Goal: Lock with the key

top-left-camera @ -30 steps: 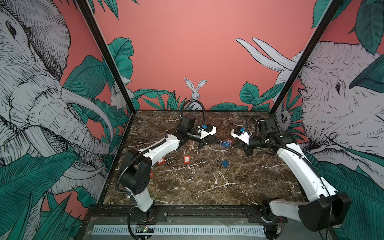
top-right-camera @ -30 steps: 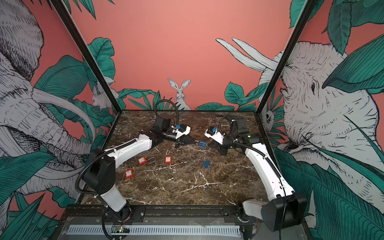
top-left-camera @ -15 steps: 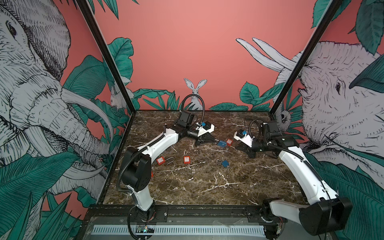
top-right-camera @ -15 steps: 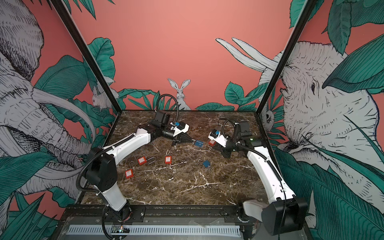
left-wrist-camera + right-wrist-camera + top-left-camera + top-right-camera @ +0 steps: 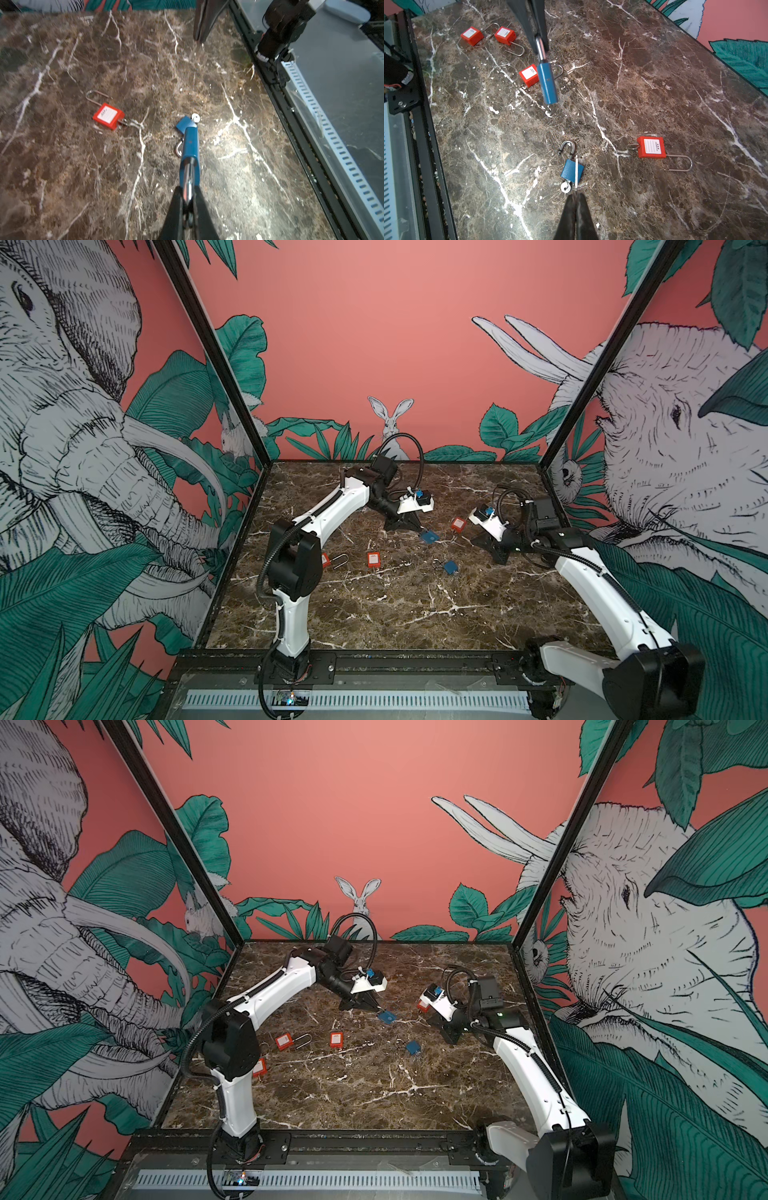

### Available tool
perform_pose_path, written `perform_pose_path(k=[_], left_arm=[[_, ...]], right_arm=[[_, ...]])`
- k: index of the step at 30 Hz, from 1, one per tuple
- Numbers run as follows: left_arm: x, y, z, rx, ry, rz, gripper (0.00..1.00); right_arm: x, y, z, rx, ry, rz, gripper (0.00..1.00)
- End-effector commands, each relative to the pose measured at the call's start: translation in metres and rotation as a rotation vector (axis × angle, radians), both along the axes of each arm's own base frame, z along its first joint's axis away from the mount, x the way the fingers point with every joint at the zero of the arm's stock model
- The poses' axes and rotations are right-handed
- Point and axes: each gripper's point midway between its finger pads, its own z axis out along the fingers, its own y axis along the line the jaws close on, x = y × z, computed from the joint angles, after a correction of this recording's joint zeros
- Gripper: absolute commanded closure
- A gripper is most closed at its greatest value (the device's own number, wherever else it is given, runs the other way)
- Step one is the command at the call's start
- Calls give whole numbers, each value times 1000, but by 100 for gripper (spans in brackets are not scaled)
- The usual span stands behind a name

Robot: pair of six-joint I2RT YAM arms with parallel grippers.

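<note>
Tabletop [image 5: 654, 83] of brown marble with white veins is the largest surface; it looks hard and polished, so I expect a dropped item to skid on it. Four red padlocks [image 5: 652, 147] lie scattered on it; each has a boxy, plastic-looking body, a white label and a long thin wire shackle; none is in hand.

Left gripper [image 5: 188, 193] is clamped on the shackle [image 5: 188, 180] of the blue padlock [image 5: 190, 143]; the lock hangs clear of the marble, out beyond the fingertips, between the two arms. I judge this lock dense and rigid for its size; the body is painted metal with a faintly pebbled finish and rounded edges. The shackle is smooth, round and chromed, so I expect the body to swing or twist about that grip; bracing the flat faces would steady it better when the key enters. I see the shackle edge-on, so I cannot tell whether both legs are seated.

A second blue padlock [image 5: 570, 170] lies on the marble, shackle swung open, a round-headed key [image 5: 566, 187] at its base.

Right gripper [image 5: 576, 196] is pinched tight; a thin bright strip projects from it, which I read as the key [image 5: 576, 172] seen edge-on. I judge it light, stiff and slippery; pinch it across the flat head.
</note>
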Motion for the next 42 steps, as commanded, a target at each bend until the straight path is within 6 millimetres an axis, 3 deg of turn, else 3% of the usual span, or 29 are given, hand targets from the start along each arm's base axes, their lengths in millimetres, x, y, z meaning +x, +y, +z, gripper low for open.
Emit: perform_pose_path(k=[1,11,24,42], left_arm=[[-4,18,-6,123,-1,-19,100],[7,30,-55,368,-70,-49,100],[8,21,-85,455,-119,-129,100],[21,7,-109,479,-142,-121,100]], right_arm=[[12,3,17,66,-59,-49,100],[10,18,6,129,-6,-43,100],[12,29,-6,160,42,-37,100],[13,37,-11,185,58,-28,100]])
